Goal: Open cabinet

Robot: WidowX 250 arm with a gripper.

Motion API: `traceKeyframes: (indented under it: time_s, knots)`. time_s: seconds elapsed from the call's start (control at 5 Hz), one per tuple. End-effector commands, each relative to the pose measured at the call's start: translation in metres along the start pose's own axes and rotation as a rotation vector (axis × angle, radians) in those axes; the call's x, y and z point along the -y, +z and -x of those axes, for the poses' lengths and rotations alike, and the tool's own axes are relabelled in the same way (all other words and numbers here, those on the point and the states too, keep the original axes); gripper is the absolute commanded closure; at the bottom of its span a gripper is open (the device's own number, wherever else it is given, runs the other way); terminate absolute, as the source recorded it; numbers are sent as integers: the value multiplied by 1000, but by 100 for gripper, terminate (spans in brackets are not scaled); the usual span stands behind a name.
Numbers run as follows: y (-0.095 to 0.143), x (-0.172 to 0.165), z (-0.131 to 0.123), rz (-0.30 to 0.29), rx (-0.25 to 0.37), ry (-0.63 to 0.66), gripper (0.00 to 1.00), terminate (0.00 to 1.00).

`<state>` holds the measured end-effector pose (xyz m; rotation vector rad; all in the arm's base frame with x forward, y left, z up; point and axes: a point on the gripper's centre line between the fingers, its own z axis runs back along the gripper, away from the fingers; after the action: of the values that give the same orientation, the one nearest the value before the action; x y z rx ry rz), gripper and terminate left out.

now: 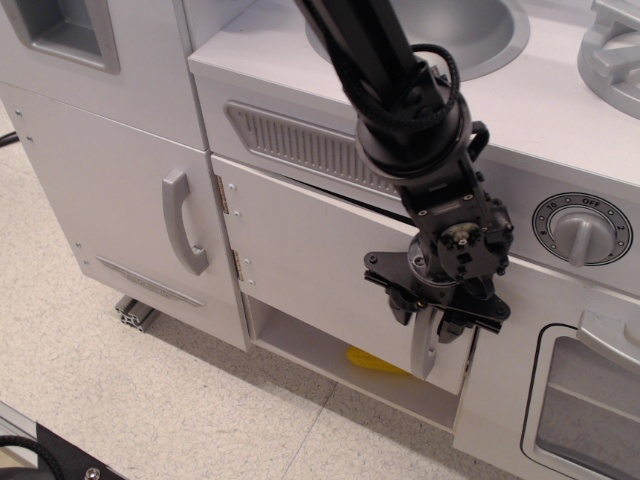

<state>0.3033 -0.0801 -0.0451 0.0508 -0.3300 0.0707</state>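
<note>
Right of centre, low in the frame, the black two-fingered pincer (427, 315) points down at the small vertical silver-grey handle (424, 343) on the right edge of the wide flat white cabinet door (315, 265). Its two black fingertips (403, 308) sit close together, one on either side of the top of that handle, the handle's upper end running up between them. The jaws look narrowed around it, and whether the pads are actually pressing on the metal I cannot tell from this angle.

The door itself stands slightly ajar: a dark gap runs along its top edge, widening toward the right, and its right edge stands out from the panel behind. It is hinged on the left, where two small brownish hinges (223, 195) show left of centre. Below the door's bottom edge an open white shelf space (300, 345) is visible, with a bit of something yellow (375, 360) lying in it, partly hidden by the door.

The black cabled arm (390, 80) comes down from the top centre, crossing the grey sink basin (470, 30) set in the white worktop (540, 110). To the left is a taller white door with a larger curved grey handle (183, 222). To the right, close by the pincer, sit a round grey dial (581, 228) and the windowed oven door (580, 400). Speckled beige floor (150, 400) fills the lower left, open in front of the door.
</note>
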Motion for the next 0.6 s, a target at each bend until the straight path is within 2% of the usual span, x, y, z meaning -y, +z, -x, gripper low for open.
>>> traceKeyframes:
  time_s: [0.0,0.4]
  knots:
    - [19,-1,4,59,12,6,100,0]
    - [34,-26,53,59,-21,-86,100,0]
